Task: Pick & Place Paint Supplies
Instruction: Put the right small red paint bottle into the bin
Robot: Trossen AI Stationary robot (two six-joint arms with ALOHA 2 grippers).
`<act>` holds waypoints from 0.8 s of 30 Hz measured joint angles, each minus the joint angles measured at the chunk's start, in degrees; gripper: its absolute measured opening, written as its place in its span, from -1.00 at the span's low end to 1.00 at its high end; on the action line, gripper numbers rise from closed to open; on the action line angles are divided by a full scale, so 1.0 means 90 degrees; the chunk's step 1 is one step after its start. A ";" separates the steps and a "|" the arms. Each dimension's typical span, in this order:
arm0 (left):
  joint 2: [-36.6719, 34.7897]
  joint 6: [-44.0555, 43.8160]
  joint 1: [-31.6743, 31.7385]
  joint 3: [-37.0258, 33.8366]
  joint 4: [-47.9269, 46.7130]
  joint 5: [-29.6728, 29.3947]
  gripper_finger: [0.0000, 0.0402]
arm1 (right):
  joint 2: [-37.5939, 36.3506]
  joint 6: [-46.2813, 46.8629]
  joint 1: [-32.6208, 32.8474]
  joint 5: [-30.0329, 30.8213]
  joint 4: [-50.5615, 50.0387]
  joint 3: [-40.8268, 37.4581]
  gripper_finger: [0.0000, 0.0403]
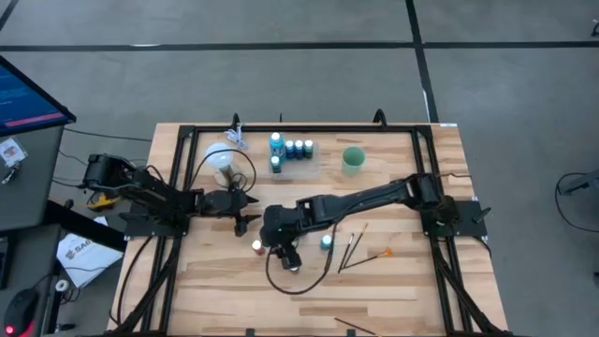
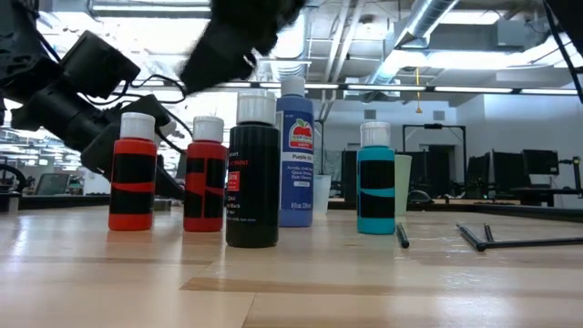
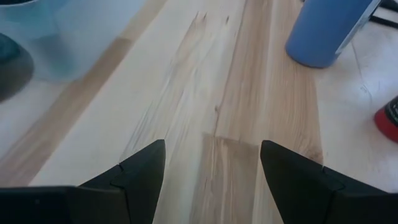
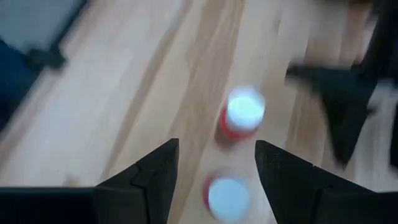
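Two red white-capped paint bottles (image 4: 244,113) (image 4: 226,195) stand upright on the wood table just ahead of my right gripper (image 4: 216,149). It hovers open above them, touching neither. In the low view they (image 2: 133,173) (image 2: 206,175) stand left of a black bottle (image 2: 252,173), a blue bottle (image 2: 295,155) and a teal bottle (image 2: 375,179). My left gripper (image 3: 211,152) is open low over bare wood at the table's left-middle (image 1: 251,213), with the blue bottle (image 3: 326,31) farther off. Thin brushes (image 1: 354,245), one orange-tipped (image 1: 385,251), lie flat at the right.
A clear tray (image 1: 292,157) holding several blue and teal bottles sits at the far middle, with a green cup (image 1: 353,159) to its right and a white object (image 1: 220,154) to its left. Cables loop over the table (image 1: 281,281). The near strip of the table is bare wood but for a thin dark brush right of the middle.
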 joint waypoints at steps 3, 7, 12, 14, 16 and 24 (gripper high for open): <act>0.0000 -0.0089 0.0002 -0.0047 0.0017 0.0000 0.23 | 0.0116 0.0029 -0.0021 0.0013 0.0199 0.0054 0.01; 0.0000 -0.0121 -0.0019 -0.0049 0.0027 0.0004 0.23 | 0.0250 0.0080 -0.0066 0.0021 0.0055 0.0035 0.01; -0.0002 -0.0121 -0.0019 -0.0049 0.0029 0.0005 0.23 | 0.0398 0.0102 -0.0097 0.0028 -0.0143 0.0031 0.00; -0.0002 -0.0121 -0.0019 -0.0049 0.0029 0.0007 0.23 | 0.0398 0.0127 -0.0094 0.0028 -0.0204 0.0029 0.00; -0.0002 -0.0121 -0.0019 -0.0049 0.0033 0.0018 0.23 | 0.0395 0.0153 -0.0092 0.0024 -0.0205 0.0032 0.00; -0.0002 -0.0121 -0.0019 -0.0049 0.0078 0.0024 0.23 | 0.0395 0.0268 -0.0095 0.0033 -0.0425 0.0032 -0.07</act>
